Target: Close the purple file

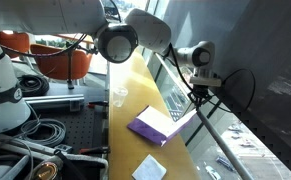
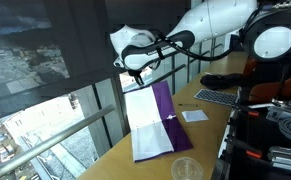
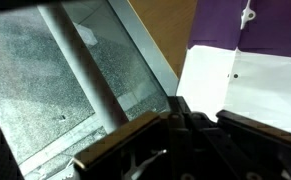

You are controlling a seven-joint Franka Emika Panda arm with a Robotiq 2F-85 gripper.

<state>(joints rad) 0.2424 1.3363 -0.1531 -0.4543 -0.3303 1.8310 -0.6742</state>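
From my station the purple file (image 2: 165, 105) lies open and half tilted up on the smooth wooden table (image 2: 213, 138), hard by the window. It is a thin rectangle, with one glossy purple cover spread toward the room and its white pages (image 2: 145, 130) toward the glass. In the wrist view the paper looks matte and crisp-edged, with small punched holes near the purple margin. A round grey metal rail (image 3: 85, 75) runs slantwise past it, in front of speckled glass.

The gripper (image 2: 135, 70) hangs over the file's far end, on the window side and close above the white sheet. Its dark fingers fill the bottom of the wrist view as a blurred black mass — they are shut, but I cannot tell whether they touch the paper.

A small clear plastic cup (image 2: 187, 168) stands upright near the file's near end — apart from it.
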